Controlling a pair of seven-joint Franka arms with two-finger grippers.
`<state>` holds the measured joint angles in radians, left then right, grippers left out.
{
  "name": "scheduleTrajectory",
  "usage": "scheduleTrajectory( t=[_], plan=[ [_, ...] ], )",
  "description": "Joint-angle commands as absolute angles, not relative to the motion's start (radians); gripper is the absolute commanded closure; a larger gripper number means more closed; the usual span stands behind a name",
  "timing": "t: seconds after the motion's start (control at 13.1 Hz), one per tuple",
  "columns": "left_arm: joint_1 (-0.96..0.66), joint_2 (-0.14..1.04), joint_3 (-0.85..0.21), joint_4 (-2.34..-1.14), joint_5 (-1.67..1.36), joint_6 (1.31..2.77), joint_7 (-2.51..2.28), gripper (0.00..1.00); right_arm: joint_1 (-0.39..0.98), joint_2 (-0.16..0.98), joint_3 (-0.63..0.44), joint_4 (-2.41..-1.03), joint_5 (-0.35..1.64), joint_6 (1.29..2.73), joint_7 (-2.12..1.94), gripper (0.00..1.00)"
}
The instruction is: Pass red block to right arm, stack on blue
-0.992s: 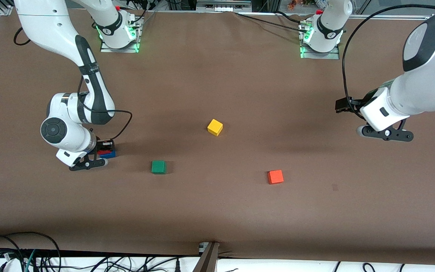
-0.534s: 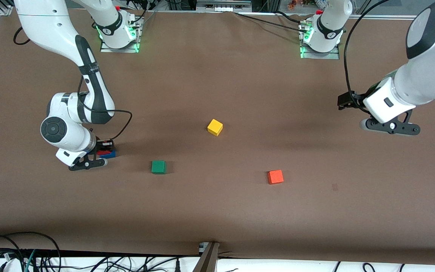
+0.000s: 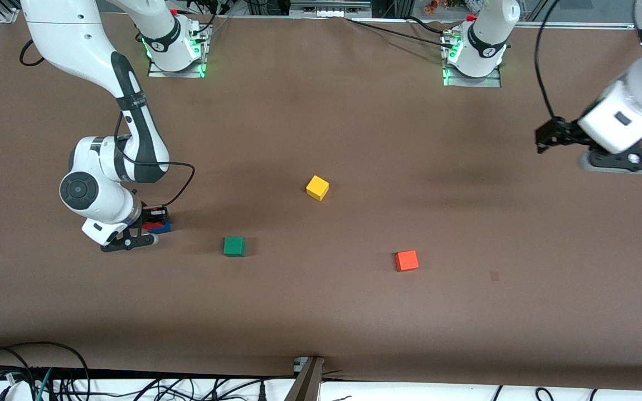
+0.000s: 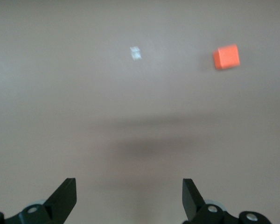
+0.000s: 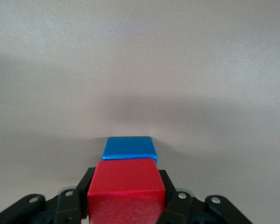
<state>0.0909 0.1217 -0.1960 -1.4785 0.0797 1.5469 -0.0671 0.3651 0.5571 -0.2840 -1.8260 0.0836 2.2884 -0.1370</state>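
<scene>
My right gripper (image 3: 152,221) is shut on the deep-red block (image 5: 126,191), with a black finger (image 5: 170,189) pressed against each side. The blue cube (image 5: 129,148) lies directly under the red block; whether the two touch I cannot tell. In the front view only slivers of the red block (image 3: 149,224) and the blue cube (image 3: 161,228) show beside the right wrist, toward the right arm's end of the table. My left gripper (image 4: 129,198) is open and empty, up in the air over bare table at the left arm's end (image 3: 546,139).
A green cube (image 3: 234,246) lies beside the stack, toward the table's middle. A yellow cube (image 3: 317,187) sits mid-table. An orange-red cube (image 3: 407,260) lies nearer the front camera and also shows in the left wrist view (image 4: 226,57). Cables run along the front edge.
The left arm has lifted and swung back toward its own end of the table, gripper still open. The right arm and both stacked cubes have not moved.
</scene>
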Motion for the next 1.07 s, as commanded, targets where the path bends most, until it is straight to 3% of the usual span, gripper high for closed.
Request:
scheduleTrajectory(
  t=[0.0,0.08,0.23,0.69,0.99],
  plan=[
    [0.045,0.063,-0.114,-1.583,0.034,1.661,-0.048,0.0,0.373,0.528,-0.29,-1.856,0.063,2.301,-0.12,0.14],
    [0.011,0.045,-0.074,-1.613,0.034,1.684,-0.048,0.0,0.373,0.528,-0.29,-1.852,0.063,2.299,-0.121,0.0],
    [-0.058,0.029,0.003,-1.631,0.032,1.694,-0.049,0.0,0.374,0.525,-0.296,-1.836,0.064,2.287,-0.124,0.0],
    [0.011,0.009,-0.052,-1.64,0.046,1.658,-0.037,0.0,0.373,0.47,-0.298,-1.801,0.066,2.208,-0.124,0.0],
    [0.014,-0.024,-0.052,-1.683,0.043,1.664,-0.032,0.0,0.371,0.439,-0.307,-1.705,0.066,2.021,-0.124,0.0]
  ],
)
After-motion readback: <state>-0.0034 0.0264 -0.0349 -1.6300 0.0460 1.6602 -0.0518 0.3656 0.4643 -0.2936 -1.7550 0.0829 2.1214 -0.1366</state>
